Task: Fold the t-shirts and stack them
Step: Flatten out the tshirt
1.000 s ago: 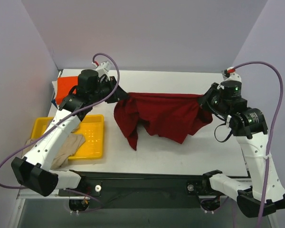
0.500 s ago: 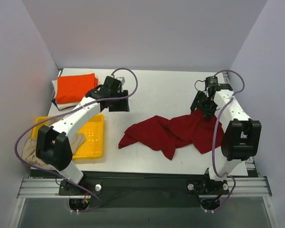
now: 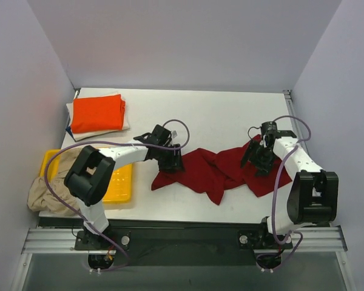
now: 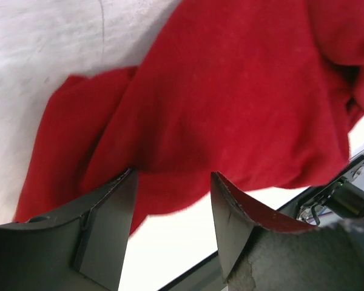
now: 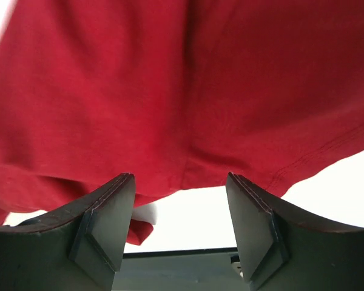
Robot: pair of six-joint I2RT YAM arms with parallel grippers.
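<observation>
Dropped onto the table (image 3: pixel 218 115), the dark red shirt (image 3: pixel 215 173) now lies crumpled at centre-right of the frame, no longer stretched. The left gripper (image 3: pixel 172 161) and right gripper (image 3: pixel 259 160) have lowered over its ends, jaws apart, holding nothing; flattening likely comes next.

You are looking at a plain dark red t-shirt (image 3: pixel 221 171) lying on the white table (image 3: pixel 230 115), its folds showing as deeper red shadows. At the far left, a bright orange t-shirt (image 3: pixel 97 113) is topping a pile, with off-white cloth (image 3: pixel 126 118) peeking out on its right and a sliver of blue cloth (image 3: pixel 68 130) on its near left. At the near left, a plain beige t-shirt (image 3: pixel 45 197) is hanging over the left edge of the solid yellow tray (image 3: pixel 124 182). The left arm (image 3: pixel 124 153) and right arm (image 3: pixel 297 160) are showing white links with black joints, and a purple cable (image 3: pixel 293 117) is looping off the right one. The left gripper (image 4: pixel 173 182) and right gripper (image 5: pixel 181 185) are showing matte black. The walls (image 3: pixel 182 42) are reading pale lavender.
</observation>
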